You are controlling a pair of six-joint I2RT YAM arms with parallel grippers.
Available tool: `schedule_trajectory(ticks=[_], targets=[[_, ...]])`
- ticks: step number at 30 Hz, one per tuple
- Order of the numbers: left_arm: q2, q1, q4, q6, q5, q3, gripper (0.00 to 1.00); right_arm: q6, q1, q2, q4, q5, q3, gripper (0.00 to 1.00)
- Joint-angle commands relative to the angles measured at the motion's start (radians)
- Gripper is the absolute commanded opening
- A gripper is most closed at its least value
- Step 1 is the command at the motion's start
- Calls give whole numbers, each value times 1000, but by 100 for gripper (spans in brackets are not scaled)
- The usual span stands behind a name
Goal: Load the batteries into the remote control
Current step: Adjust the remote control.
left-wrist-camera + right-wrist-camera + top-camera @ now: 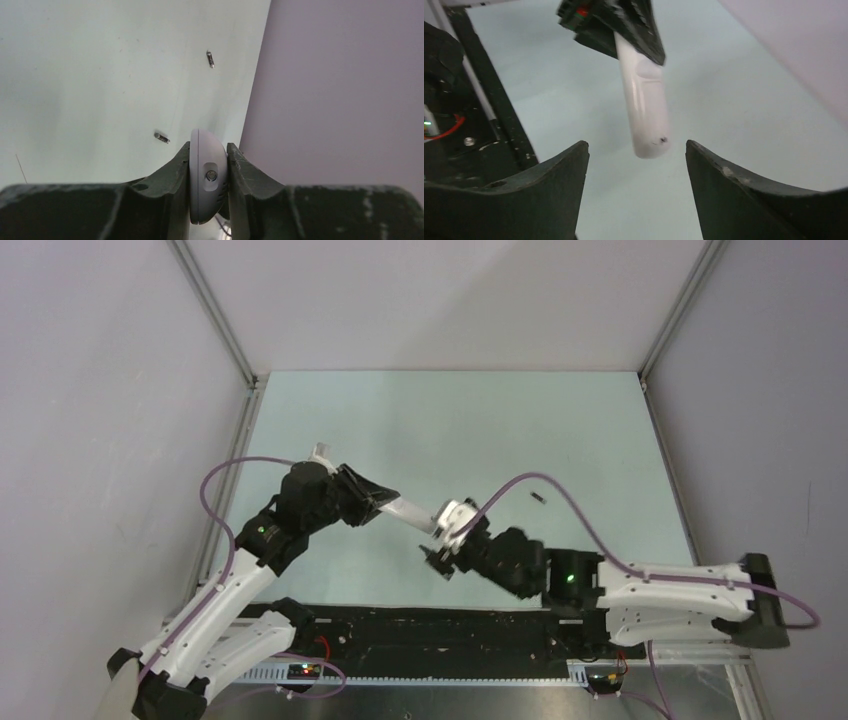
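Remote [642, 105] clamped aloft in left gripper [208, 150], right gripper [635, 145] wide and empty at its free end; batteries [161, 137] lie loose on table [75, 75], so fetching one appears next.

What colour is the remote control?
The remote control is white; it shows best in the right wrist view.

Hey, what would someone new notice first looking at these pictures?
The white remote hangs over the middle of the table, clamped at one end by the left claw. The right claw stands open, facing its free end. Two small batteries lie loose on the table beyond.
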Motion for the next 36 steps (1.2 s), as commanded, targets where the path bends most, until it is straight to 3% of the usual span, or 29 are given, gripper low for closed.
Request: schedule_trajectory(ticks=[1, 5, 8, 12, 17, 20, 30, 36], targets=[[-17, -1, 106, 165, 105, 16, 1, 293, -172, -148, -247, -404, 31, 74], [16, -1, 108, 278, 214, 42, 0, 316, -225, -207, -300, -507, 17, 77], [19, -2, 110, 339, 270, 48, 0, 327, -267, -240, -317, -592, 15, 87], [-24, -3, 113, 431, 296, 40, 0, 333, -273, -283, -326, -603, 8, 90], [-135, -3, 125, 554, 291, 19, 0, 353, -256, -346, -297, -538, -24, 88], [-191, -4, 142, 603, 283, 5, 0, 405, -241, -377, -263, -389, -47, 85], [-257, -3, 291, 547, 319, -92, 0, 797, -211, -466, -175, -193, -128, 79], [-271, -4, 568, 381, 348, -220, 0, 1006, -178, -464, -270, -44, -129, 79]])
